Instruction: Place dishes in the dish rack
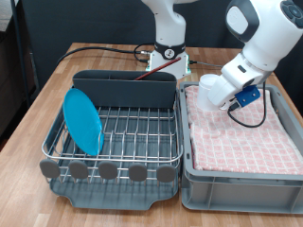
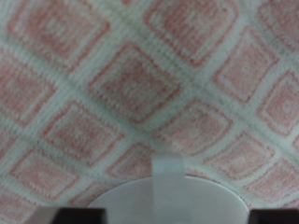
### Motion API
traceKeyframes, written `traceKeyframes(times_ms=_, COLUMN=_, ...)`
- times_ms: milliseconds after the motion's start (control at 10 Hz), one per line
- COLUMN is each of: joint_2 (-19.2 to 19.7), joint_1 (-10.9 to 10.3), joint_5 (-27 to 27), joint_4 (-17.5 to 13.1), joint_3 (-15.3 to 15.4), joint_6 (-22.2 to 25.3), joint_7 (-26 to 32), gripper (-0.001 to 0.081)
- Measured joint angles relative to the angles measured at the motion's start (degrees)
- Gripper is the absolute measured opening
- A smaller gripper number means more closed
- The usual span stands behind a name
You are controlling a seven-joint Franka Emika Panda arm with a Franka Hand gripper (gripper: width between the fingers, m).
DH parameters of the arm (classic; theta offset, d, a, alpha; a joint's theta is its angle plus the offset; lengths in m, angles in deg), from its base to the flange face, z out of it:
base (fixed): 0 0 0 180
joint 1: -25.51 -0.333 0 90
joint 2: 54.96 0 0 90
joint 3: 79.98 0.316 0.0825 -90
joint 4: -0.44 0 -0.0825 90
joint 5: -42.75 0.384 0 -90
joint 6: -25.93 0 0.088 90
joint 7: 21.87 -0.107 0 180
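Dish rack [image 1: 123, 132]: silver wire grid in a dark grey tray, tall dark grey back compartment at its far side. Stands on the wooden desk [image 1: 57, 80], filling the near half toward the exterior view's left, its front rail close to the desk's near edge.

Light-blue plate [image 1: 83, 120]: round, flat. Stands on edge in the rack's wire grid, at the end nearer the desk's left edge as the exterior view shows it, leaning slightly. Already racked.

White mug [image 2: 170, 198]: seen in both views, in the wrist view as a pale rounded rim with a short white tab or handle rising from it, lying over the pink checked cloth. In the exterior view it is at the gripper, over the far part of the bin.

Wooden spoon: its red-brown handle shows in the exterior view, sticking out of the rack's back compartment.

Grey bin [image 1: 241, 175]: lined with pink checked cloth [image 1: 241, 132], just beside the rack, along the desk's edge at the exterior view's right.

Gripper [image 1: 233, 106]: white arm with a blue-marked hand, reaching down over the far part of the cloth-lined bin, toward the desk's far corner at the exterior view's right. Fingers are hidden by the hand in the exterior view and only dark slivers show in the wrist view; they are partly spread.

Cables [image 1: 104, 52]: black, running across the desk behind the rack to the robot's base.
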Motion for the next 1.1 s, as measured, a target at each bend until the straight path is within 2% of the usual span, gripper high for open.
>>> traceKeyframes(times_ms=200, joint_2=0.01, joint_1=0.03, joint_5=0.0, joint_4=0.38, joint_3=-0.13, joint_6=-0.43, joint_7=0.0, gripper=0.0118)
traceKeyframes(times_ms=300, joint_2=0.01, joint_1=0.03, joint_5=0.0, joint_4=0.41, joint_3=-0.21, joint_6=-0.45, joint_7=0.0, gripper=0.0118)
traceKeyframes(times_ms=400, joint_2=0.0, joint_1=0.03, joint_5=0.0, joint_4=0.34, joint_3=-0.27, joint_6=-0.45, joint_7=0.0, gripper=0.0072)
traceKeyframes(times_ms=800, joint_2=-0.69, joint_1=0.06, joint_5=0.66, joint_4=-2.75, joint_3=-0.55, joint_6=3.42, joint_7=-0.01, gripper=0.0072)
traceKeyframes(times_ms=1100, joint_2=-2.94, joint_1=0.64, joint_5=2.61, joint_4=-4.59, joint_3=-1.53, joint_6=3.16, joint_7=0.21, gripper=0.0072)
